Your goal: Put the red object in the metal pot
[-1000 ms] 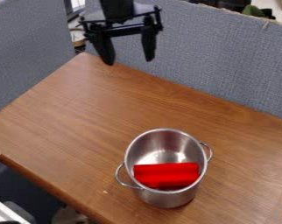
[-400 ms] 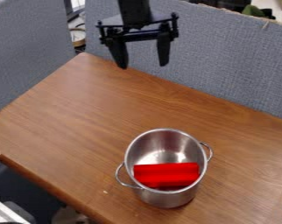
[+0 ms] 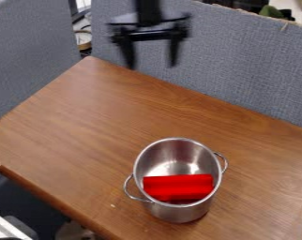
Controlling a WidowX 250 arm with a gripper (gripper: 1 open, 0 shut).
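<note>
- Since the picture 1 second back, the gripper (image 3: 153,54) has shifted toward 3 o'clock along the far edge of the table (image 3: 79,122) and sits at about the same height in view; against the picture just before this one, it is blurrier, with its outline smeared.
- Its 2 dark fingers (image 3: 131,52) hang pointing down and stand well apart, with nothing between them.
- It hovers above the table's far edge at about 12 o'clock from the table's middle, in front of the grey partition wall (image 3: 235,56).
- Nothing on the table has changed place across the 3 pictures.
- Inside the metal pot (image 3: 176,178) lies the red object (image 3: 177,188), resting on its side against the near inner wall, at 6 o'clock within the pot.
- That pot stands upright on the wood, toward 5 o'clock from the table's middle, close to the near edge.
- 2 small loop handles show at the pot's rim, 1 at about 8 o'clock and 1 at about 2 o'clock.
- Gripper and pot are well apart.
</note>
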